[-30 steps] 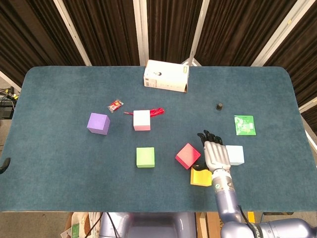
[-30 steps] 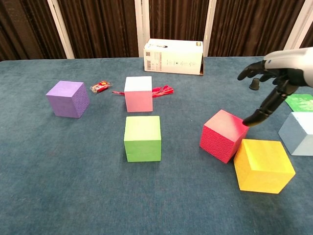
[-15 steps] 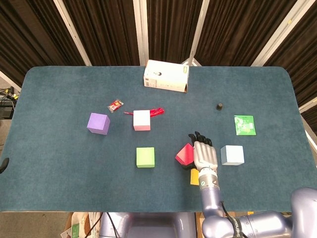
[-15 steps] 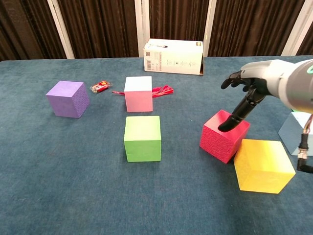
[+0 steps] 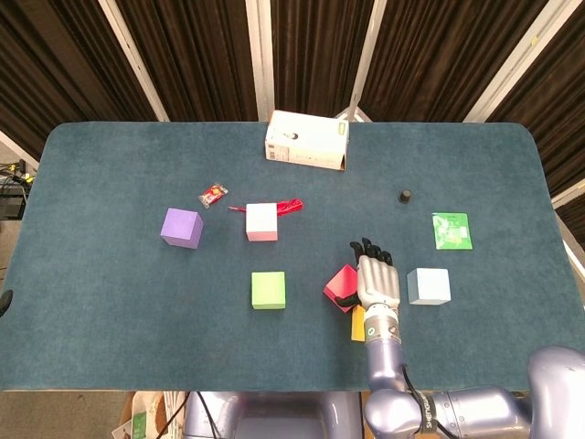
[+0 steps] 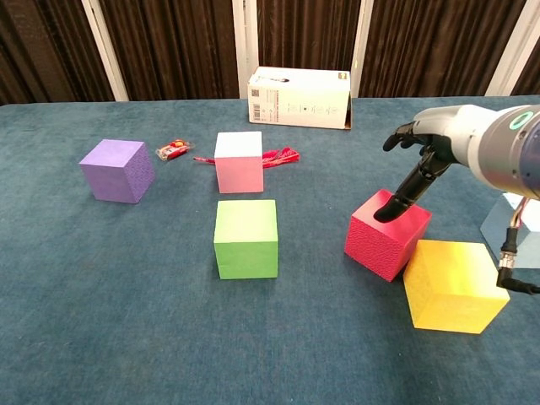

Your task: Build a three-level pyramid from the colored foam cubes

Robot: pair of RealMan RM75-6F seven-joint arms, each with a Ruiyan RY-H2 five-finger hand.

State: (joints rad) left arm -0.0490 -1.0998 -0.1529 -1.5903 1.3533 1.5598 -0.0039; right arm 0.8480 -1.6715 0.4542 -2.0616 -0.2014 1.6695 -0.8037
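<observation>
My right hand (image 5: pixel 375 279) (image 6: pixel 430 143) hovers over the red cube (image 5: pixel 338 286) (image 6: pixel 380 240) with its fingers spread, and the thumb is above the cube's top. It holds nothing. The yellow cube (image 5: pixel 358 326) (image 6: pixel 454 285) sits against the red one on its near right, partly hidden under my wrist in the head view. A light blue cube (image 5: pixel 428 286) (image 6: pixel 519 228) lies right of the hand. Green (image 5: pixel 268 290) (image 6: pixel 245 237), pink (image 5: pixel 261 222) (image 6: pixel 239 162) and purple (image 5: pixel 181 228) (image 6: pixel 117 170) cubes stand apart to the left. My left hand is out of sight but for a fingertip at the left edge of the head view.
A white carton (image 5: pixel 306 140) (image 6: pixel 299 97) lies at the back centre. A red cord (image 5: pixel 288 206) (image 6: pixel 283 155) and a candy wrapper (image 5: pixel 213 194) lie by the pink cube. A small black knob (image 5: pixel 404 196) and a green packet (image 5: pixel 452 230) lie at the right.
My right hand has moved left from beside the light blue cube to above the red cube, where the thumb now hovers over its top. No cube has moved.
</observation>
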